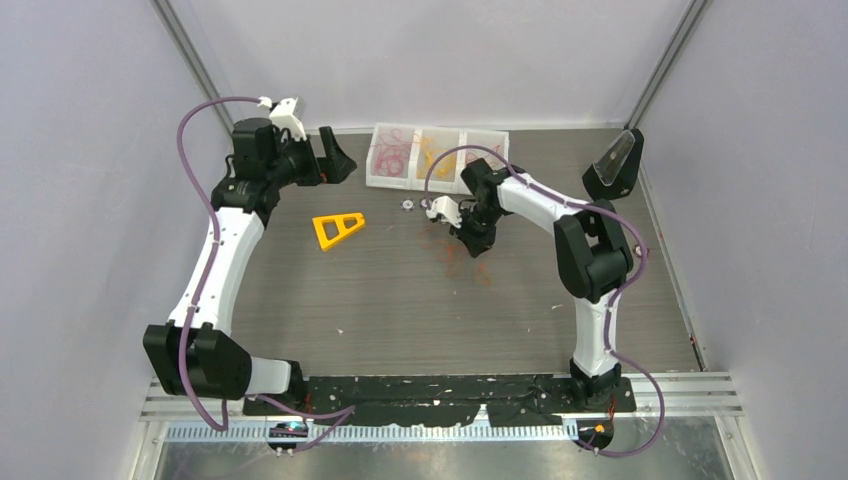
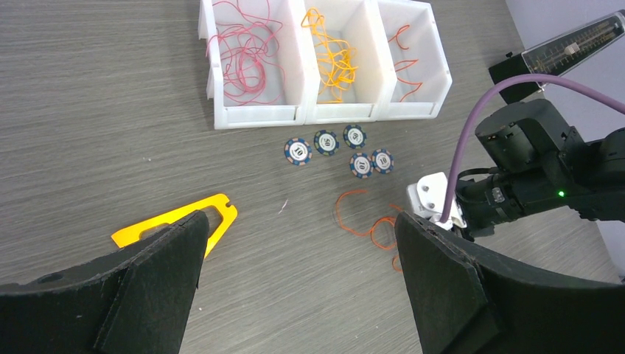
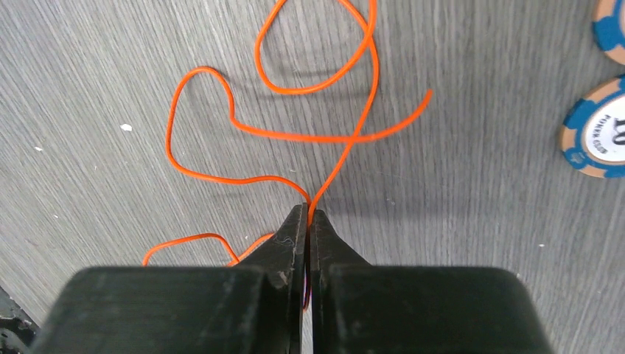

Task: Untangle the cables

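A thin orange cable (image 3: pixel 324 138) lies in loose crossing loops on the grey table. My right gripper (image 3: pixel 309 210) is shut on it: two strands run in between the closed fingertips. In the top view this gripper (image 1: pixel 470 245) points down at the table's middle, over the cable (image 1: pixel 450 250). The left wrist view shows the same cable (image 2: pixel 340 217) beside the right arm. More cables lie sorted in a white three-compartment bin (image 2: pixel 258 116): red ones (image 2: pixel 247 51), yellow ones (image 2: pixel 332 59) and short red-orange pieces (image 2: pixel 405 66). My left gripper (image 1: pixel 335 155) hangs open and empty at the back left (image 2: pixel 298 217).
Several blue poker chips (image 2: pixel 339 151) lie just in front of the bin, near the cable. A yellow triangular frame (image 1: pixel 337 228) lies left of centre. A black stand with a clear wedge (image 1: pixel 615 165) sits at the back right. Grey walls close in the sides.
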You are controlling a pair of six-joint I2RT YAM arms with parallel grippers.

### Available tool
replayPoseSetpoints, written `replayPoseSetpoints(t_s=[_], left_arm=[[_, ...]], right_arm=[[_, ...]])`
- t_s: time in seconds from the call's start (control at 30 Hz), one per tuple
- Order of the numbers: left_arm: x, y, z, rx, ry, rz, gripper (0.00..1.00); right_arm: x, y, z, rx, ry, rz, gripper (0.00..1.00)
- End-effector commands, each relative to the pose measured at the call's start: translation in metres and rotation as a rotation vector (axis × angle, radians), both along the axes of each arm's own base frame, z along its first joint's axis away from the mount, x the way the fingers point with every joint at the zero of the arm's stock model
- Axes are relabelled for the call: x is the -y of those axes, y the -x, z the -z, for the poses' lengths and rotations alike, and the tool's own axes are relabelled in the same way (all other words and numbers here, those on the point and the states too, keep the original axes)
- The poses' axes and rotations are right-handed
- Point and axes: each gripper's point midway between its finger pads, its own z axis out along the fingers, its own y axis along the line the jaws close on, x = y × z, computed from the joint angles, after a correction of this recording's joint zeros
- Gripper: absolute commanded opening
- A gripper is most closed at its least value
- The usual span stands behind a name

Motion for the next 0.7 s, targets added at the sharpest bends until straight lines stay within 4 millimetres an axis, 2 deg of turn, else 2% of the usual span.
replayPoseSetpoints(t_s=[0.0,0.03,0.27,0.43,0.47,0.5,0.67], left_arm=[[-0.001,-0.006,-0.025,0.067,-0.008,0.008,1.00],[-0.001,-0.006,-0.025,0.067,-0.006,0.011,1.00],[0.003,-0.011,-0.027,0.066,0.007,0.029,1.00],[0.004,-0.013,-0.030,0.073,0.006,0.033,0.99],[0.003,-0.013,-0.030,0.074,0.003,0.032,1.00],[0.004,-0.013,-0.030,0.074,0.003,0.033,1.00],[0.005,-0.014,-0.028,0.071,0.004,0.040,1.00]], right_arm=[[0.001,-0.019,-0.080,0.200,-0.132,0.057,0.05],[0.003,-0.021,-0.098,0.245,-0.157,0.065,0.05],[0.027,-0.032,-0.162,0.366,-0.255,0.176,0.05],[0.040,-0.059,-0.213,0.481,-0.316,0.266,0.05],[0.042,-0.062,-0.218,0.480,-0.322,0.290,0.05],[0.047,-0.068,-0.234,0.508,-0.338,0.312,0.05],[0.051,-0.083,-0.259,0.519,-0.376,0.393,0.05]])
